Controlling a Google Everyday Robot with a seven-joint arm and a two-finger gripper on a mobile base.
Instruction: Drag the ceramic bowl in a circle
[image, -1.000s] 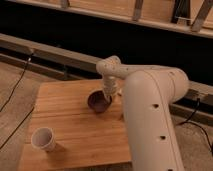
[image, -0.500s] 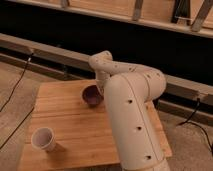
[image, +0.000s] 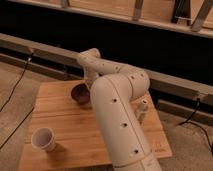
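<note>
Saw small round dark purple-brown ceramic bowl (image: 79, 94) on wooden table (image: 60, 117), far side, left of centre. Gripper (image: 90, 85) at bowl's right rim; couldn't tell its opening or hold. White cup (image: 43, 139) stood near-left.

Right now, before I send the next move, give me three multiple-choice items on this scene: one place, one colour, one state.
1. Where is the ceramic bowl on the table?
A. At the far side, by the claw
B. At the near left corner
C. On the floor

2. What colour is the cup?
A. Red
B. White
C. Green

3. How does the cup stand?
A. Upright, mouth up
B. On its side
C. Upside down in the bowl

Answers:
1. A, since the bowl sits close to the table's far edge, where the arm brings the claw down at its right rim.
2. B, since the cup is plainly white against the wood.
3. A, since its open mouth faces up at the near left.
</note>
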